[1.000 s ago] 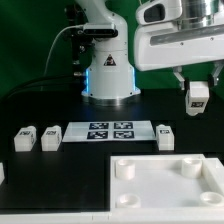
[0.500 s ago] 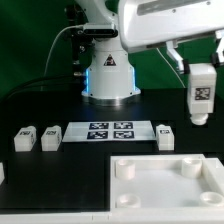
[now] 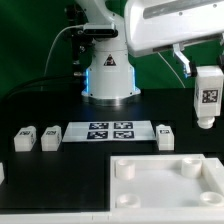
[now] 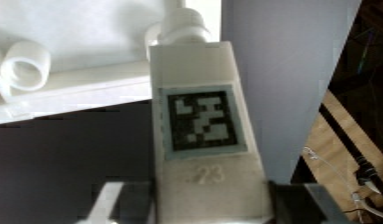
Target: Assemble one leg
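Jaws clamped on the upper end of the leg (image 3: 208, 98) — it hangs upright beneath them, well above the table (image 3: 60, 172) — and so short a hold might, I'd say, let it tilt and miss a socket in the white top (image 3: 160, 186) below.

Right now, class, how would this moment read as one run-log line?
hand: shut on leg | leg: upright, off the table, tag showing | socket piece: on table, visible sockets empty
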`<action>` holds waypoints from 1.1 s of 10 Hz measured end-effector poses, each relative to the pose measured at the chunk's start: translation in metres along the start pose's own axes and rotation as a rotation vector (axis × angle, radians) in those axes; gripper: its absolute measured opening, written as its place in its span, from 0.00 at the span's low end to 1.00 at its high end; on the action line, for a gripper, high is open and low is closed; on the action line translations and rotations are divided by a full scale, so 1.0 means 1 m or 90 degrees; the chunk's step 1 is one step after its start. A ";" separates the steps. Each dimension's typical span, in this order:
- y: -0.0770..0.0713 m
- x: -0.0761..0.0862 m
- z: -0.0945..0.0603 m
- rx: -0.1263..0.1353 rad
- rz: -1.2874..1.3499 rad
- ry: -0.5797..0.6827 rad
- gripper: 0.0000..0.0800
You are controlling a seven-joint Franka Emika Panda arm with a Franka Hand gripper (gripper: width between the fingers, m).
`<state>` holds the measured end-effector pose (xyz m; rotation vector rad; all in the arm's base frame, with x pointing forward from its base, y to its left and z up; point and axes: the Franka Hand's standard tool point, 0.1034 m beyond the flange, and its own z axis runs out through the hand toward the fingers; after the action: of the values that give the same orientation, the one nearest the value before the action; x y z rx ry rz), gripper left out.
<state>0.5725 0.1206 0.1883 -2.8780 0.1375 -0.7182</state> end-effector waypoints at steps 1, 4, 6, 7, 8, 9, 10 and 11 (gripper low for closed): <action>-0.005 -0.004 0.012 0.013 0.011 0.066 0.37; 0.001 0.019 0.051 0.004 -0.020 0.081 0.37; -0.008 0.012 0.062 0.006 -0.018 0.074 0.37; -0.006 0.012 0.063 0.005 -0.018 0.074 0.37; -0.007 0.012 0.063 0.005 -0.019 0.073 0.37; -0.005 0.011 0.063 0.004 -0.024 0.076 0.37; 0.004 0.009 0.071 -0.003 -0.037 0.092 0.37; 0.013 0.012 0.078 -0.012 -0.047 0.092 0.37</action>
<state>0.6194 0.1170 0.1240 -2.8602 0.0571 -0.9433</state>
